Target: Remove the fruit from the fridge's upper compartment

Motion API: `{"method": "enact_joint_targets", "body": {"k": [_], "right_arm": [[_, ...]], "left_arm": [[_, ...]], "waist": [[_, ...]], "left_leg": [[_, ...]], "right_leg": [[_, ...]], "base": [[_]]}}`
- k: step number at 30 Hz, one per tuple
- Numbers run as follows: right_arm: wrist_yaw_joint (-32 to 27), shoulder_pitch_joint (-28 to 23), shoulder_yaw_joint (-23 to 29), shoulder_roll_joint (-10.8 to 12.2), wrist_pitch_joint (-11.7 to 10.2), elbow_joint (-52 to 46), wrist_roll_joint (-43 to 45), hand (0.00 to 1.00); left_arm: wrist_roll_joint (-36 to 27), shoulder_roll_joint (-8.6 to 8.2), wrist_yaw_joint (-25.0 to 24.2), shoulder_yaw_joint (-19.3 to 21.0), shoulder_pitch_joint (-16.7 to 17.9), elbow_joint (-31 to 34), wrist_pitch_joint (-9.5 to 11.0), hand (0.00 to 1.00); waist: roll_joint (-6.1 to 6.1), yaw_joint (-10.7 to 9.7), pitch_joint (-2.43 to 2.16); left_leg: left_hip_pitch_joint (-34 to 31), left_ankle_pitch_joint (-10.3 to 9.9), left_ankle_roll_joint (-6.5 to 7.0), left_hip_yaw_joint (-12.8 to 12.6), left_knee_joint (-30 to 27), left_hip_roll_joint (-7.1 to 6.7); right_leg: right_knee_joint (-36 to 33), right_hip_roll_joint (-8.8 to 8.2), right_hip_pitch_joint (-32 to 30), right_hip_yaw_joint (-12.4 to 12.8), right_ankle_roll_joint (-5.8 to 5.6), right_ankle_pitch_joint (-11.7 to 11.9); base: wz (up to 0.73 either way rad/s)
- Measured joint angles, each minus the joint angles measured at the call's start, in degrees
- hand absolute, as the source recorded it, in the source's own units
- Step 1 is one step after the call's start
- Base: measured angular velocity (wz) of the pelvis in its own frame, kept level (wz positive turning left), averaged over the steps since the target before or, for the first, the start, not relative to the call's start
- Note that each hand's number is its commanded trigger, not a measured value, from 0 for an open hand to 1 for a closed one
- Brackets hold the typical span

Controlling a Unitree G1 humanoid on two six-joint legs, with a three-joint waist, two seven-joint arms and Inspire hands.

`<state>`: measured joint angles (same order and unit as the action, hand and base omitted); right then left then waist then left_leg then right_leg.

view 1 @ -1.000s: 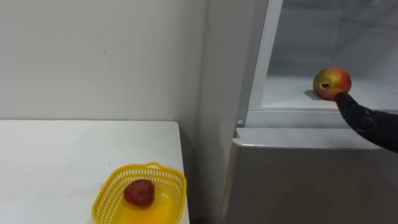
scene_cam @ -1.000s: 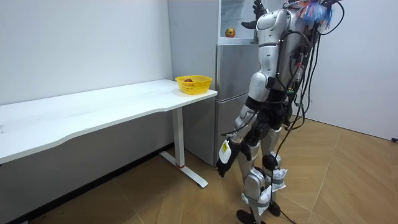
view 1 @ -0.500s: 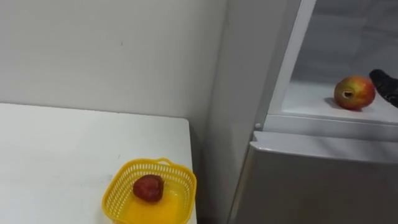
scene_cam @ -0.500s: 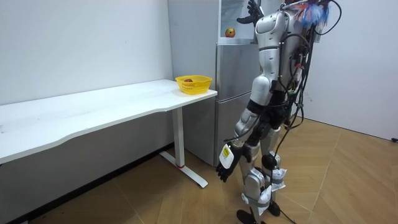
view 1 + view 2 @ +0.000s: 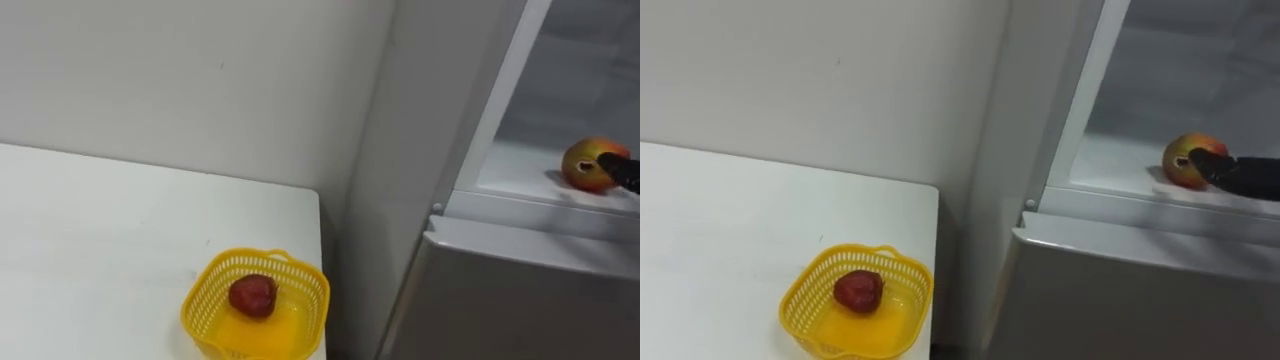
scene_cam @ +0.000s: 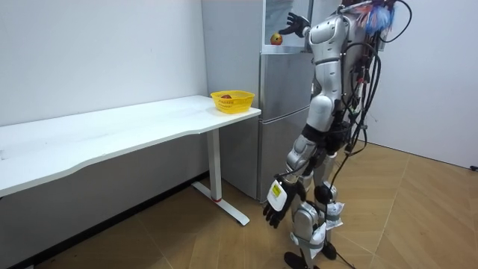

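I stood before the fridge [image 5: 520, 300] with its upper compartment open. The apple [image 5: 1188, 160] lay on the white shelf [image 5: 1120, 160] inside, near the front edge. It was red and yellow-green. Being nearly round, it showed no clear long axis. It lay on its side, with a dark hollow turned outward toward me and a little to my left, so its core ran roughly level, front to back.

My right robot hand [image 5: 1240, 175] came in from the right at shelf height. Its dark fingers were stretched out straight, and one tip touched the apple's right side. The room view showed the same hand [image 6: 293, 24] raised at the opening, its fingers spread apart and curled round nothing. The apple [image 6: 276, 39] sat just at the fingertips, on the room view's left of them, and the shelf alone bore it.

My left robot hand [image 6: 275, 211] hung low beside my leg with its fingers loose and apart, holding nothing.

To my left the white worktop [image 5: 100, 250] met the wall [image 5: 200, 80]. Near its corner, close to the fridge's side, stood a yellow basket [image 5: 255, 256] with one red fruit [image 5: 253, 296] in it.
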<state>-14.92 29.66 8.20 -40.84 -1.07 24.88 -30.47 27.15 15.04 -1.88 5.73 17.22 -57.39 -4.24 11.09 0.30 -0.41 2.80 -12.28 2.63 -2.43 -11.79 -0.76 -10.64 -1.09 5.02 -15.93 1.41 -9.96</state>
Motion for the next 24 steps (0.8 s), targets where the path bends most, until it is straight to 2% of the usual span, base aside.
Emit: {"method": "enact_joint_targets", "body": {"k": [4, 10, 15, 19, 24], "right_arm": [[2.3, 3.2, -0.8, -0.3, 0.3, 7.6, -1.7, 0.0], [6.1, 5.3, -2.0, -0.3, 0.9, 12.6, -1.8, 0.0], [7.6, 5.3, -2.1, -0.3, 1.1, 12.7, -0.7, 0.0], [8.7, 5.5, -2.1, -0.4, 1.2, 14.3, -0.5, 0.0], [8.9, 5.7, -2.1, -0.5, 1.2, 19.5, -0.5, 0.0]], "left_arm": [[0.0, 0.02, -0.2, 0.9, 0.1, 0.0, -0.6, 0.0], [0.0, 0.06, -1.0, 1.4, 0.2, 0.0, -0.9, 0.0], [0.0, -0.38, -1.0, 2.5, 0.8, 0.0, -1.1, 0.0], [0.0, -0.35, -0.9, 3.1, 0.8, 0.0, -1.1, 0.0], [0.0, -0.32, -0.9, 3.1, 1.5, 0.0, -1.1, 0.0]], "waist": [[0.29, 0.2, -0.21], [-0.47, 0.3, 0.25], [-1.98, 0.2, -0.3], [-1.88, 0.1, -0.3], [-1.09, 0.2, -0.47]], "left_leg": [[-0.1, 0.0, -0.01, 0.7, -0.2, -0.05], [-0.3, 0.0, -0.01, 1.2, -0.9, -0.1], [-0.3, 0.1, -0.11, 1.1, -0.9, -0.1], [-0.1, 0.2, -0.23, 1.2, -0.9, -0.02], [-0.1, 0.1, -0.22, 1.2, -1.0, -0.08]], "right_leg": [[0.0, -0.28, 0.3, -0.8, 0.0, 0.0], [0.0, -0.38, 0.6, -1.5, 0.0, 0.0], [0.0, -0.39, 0.5, -1.5, 0.0, 0.0], [0.0, -0.29, 0.7, -1.5, 0.01, 0.0], [0.0, -0.32, 0.9, -1.6, 0.01, 0.0]], "base": [[0.12], [0.05], [0.0], [0.0], [0.0]]}}
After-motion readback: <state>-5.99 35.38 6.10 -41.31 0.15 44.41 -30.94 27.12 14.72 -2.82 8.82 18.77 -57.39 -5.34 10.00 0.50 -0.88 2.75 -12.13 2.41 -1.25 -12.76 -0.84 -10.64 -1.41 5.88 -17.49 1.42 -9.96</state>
